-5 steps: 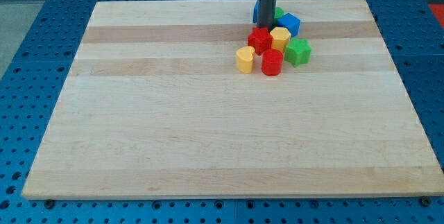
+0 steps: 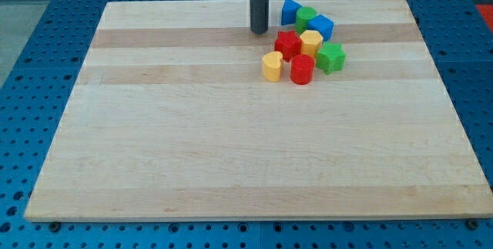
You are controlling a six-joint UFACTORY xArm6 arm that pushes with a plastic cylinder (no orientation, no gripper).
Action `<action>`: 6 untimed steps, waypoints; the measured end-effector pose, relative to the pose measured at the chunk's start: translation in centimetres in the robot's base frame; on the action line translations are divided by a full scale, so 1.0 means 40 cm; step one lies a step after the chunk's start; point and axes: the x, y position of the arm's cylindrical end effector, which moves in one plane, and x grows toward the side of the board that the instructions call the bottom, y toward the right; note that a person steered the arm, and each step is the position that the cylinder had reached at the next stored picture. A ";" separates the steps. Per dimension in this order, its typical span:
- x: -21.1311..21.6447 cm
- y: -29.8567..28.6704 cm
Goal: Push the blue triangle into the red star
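Note:
The blue triangle (image 2: 290,10) lies near the view's top, right of centre, beside a green round block (image 2: 306,18). The red star (image 2: 288,45) sits just below them, a small gap under the triangle. My tip (image 2: 259,31) rests on the board to the left of both, a little left of the triangle and up-left of the star, touching neither.
A tight cluster surrounds the star: a blue block (image 2: 321,26), a yellow block (image 2: 311,42), a green star-like block (image 2: 331,57), a red cylinder (image 2: 302,69) and a yellow heart (image 2: 272,65). The wooden board (image 2: 192,141) lies on a blue perforated table.
My tip has moved left, off the blue triangle, which it hid before. The triangle now shows fully. The blocks have not visibly moved.

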 end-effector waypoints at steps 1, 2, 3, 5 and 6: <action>-0.161 0.049; -0.170 0.093; -0.168 0.106; -0.160 0.138; -0.114 0.138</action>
